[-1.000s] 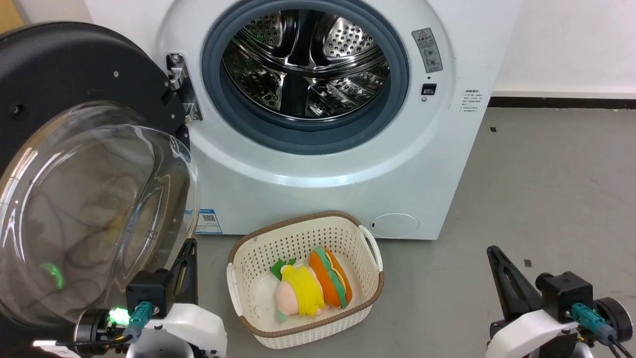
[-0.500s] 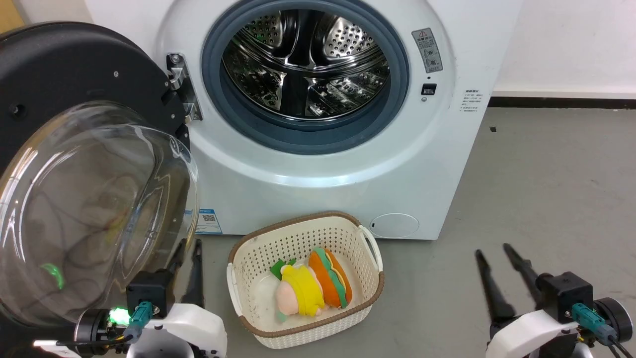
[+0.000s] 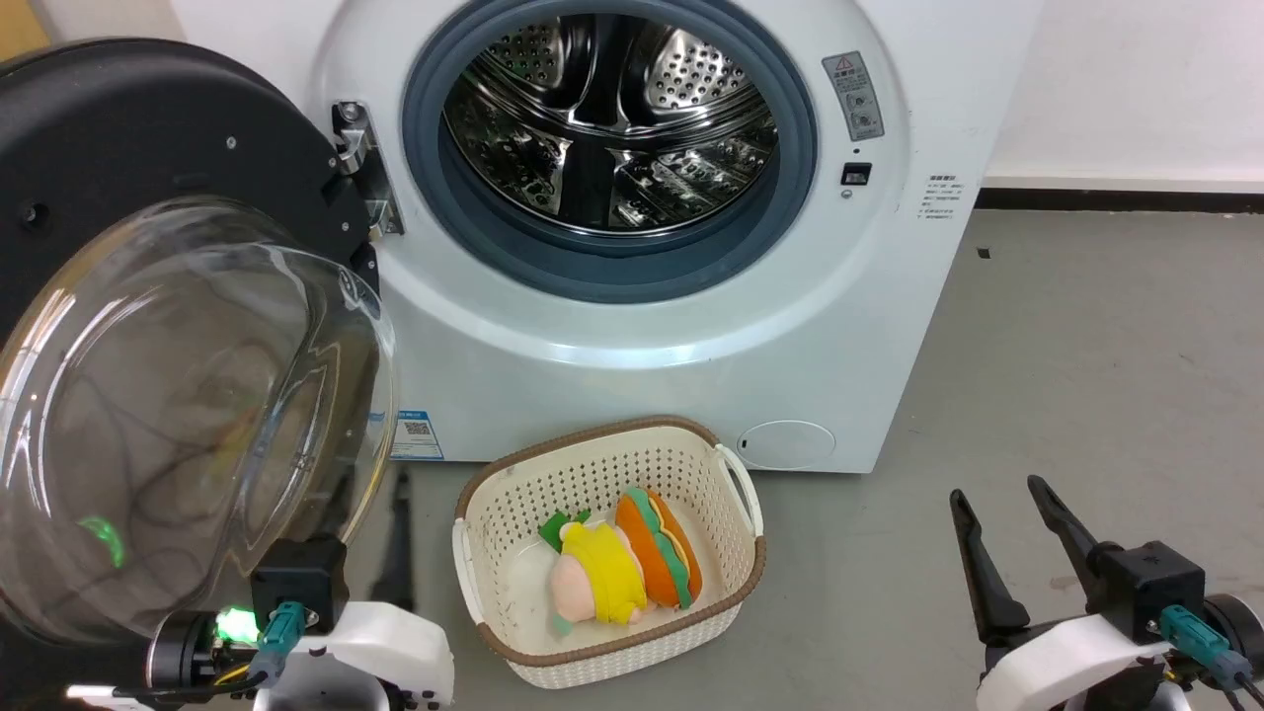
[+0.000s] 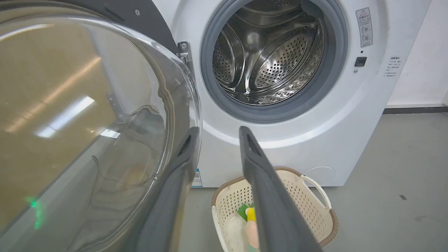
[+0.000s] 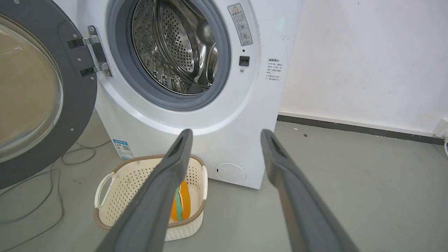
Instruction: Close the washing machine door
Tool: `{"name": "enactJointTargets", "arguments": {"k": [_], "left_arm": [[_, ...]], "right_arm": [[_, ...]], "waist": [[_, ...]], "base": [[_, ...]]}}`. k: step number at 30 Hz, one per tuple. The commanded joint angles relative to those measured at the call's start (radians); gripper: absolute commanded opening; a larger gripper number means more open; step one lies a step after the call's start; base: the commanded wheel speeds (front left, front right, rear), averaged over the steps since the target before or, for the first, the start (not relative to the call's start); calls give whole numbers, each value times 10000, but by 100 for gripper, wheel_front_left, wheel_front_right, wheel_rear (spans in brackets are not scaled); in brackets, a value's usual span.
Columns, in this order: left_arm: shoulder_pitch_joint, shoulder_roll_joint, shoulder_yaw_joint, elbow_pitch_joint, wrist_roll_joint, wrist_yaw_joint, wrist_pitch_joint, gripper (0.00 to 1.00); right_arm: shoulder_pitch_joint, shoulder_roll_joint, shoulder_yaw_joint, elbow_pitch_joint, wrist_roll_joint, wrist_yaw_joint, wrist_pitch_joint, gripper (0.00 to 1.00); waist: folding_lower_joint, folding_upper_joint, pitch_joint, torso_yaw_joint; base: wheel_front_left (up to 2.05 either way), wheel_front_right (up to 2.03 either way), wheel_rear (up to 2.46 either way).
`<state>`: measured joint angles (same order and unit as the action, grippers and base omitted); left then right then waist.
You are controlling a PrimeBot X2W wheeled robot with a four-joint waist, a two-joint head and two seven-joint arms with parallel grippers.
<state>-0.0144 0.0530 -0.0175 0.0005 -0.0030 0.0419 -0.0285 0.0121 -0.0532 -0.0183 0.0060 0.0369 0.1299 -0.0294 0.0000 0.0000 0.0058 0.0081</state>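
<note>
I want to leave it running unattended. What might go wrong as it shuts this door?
1. The left gripper is open, and one of its fingers lies close beside the bulging glass of the washing machine door. A push there may slide off the curve.
2. The basket sits on the floor just before the washing machine. The swinging door or the arm following it might clip it.

Grey floor bears washing machine and basket (cream, perforated).
</note>
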Motion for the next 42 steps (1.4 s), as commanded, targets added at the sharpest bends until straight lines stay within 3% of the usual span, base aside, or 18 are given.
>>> {"name": "enactJointTargets", "arguments": {"k": [1, 14, 29, 42], "left_arm": [[-99, 73, -24, -105, 46, 98, -100, 0], [-641, 277, 255, -983, -320, 213, -372, 0], [-2118, 621, 2072, -1871, -1292, -532, -685, 0], [-3370, 1345, 3727, -1007, -2729, -950, -912, 0]], "right_arm": [[-15, 4, -44, -12, 124, 1, -92, 100], [-57, 8, -215, 4, 404, 2, -364, 100], [-58, 11, -489, 187, 736, 3, -677, 100], [-65, 14, -823, 581, 983, 4, -948, 100]], "waist": [[0, 0, 10, 33], [0, 0, 106, 500], [0, 0, 213, 1197], [0, 0, 361, 1928]], "base": [[0, 0, 0], [0, 0, 0], [0, 0, 0], [0, 0, 0]]}}
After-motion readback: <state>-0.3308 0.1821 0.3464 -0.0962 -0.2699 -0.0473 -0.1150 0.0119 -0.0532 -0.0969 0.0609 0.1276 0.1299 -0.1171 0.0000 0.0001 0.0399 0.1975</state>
